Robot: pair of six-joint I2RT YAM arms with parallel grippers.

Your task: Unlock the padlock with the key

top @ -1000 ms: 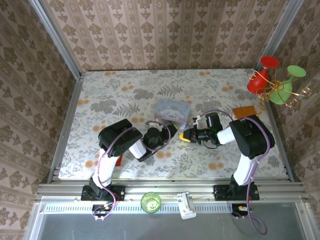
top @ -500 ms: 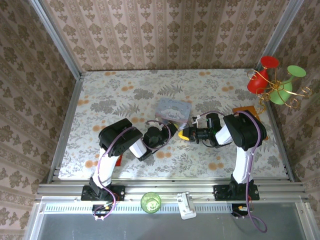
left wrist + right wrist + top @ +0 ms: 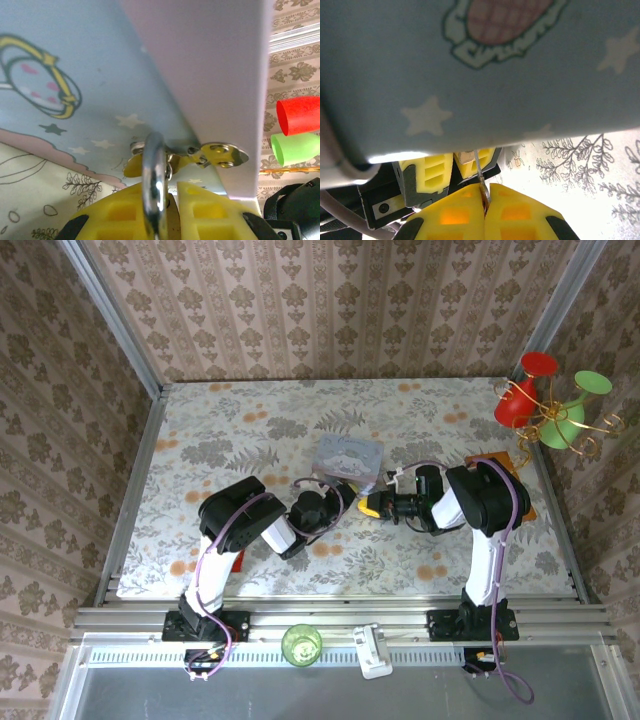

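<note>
Yellow left hand [image 3: 169, 200] clasping padlock [image 3: 153, 167], right hand [image 3: 485, 194] pinching key [image 3: 478, 169], forearms [image 3: 442, 508] converging

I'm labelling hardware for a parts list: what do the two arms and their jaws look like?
Both the left arm and right arm have white links with bulky black joints, and a purple cable loops along each. The jaws are yellow plastic with recessed pockets, set in black mounts.

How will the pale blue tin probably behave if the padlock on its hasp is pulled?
The tin looks thin-walled and light for its size, so it would probably slide or tip rather than resist. Its smooth walls seem stiff, perhaps slippery. The padlock is hooked through a small hasp, which may swing.
</note>
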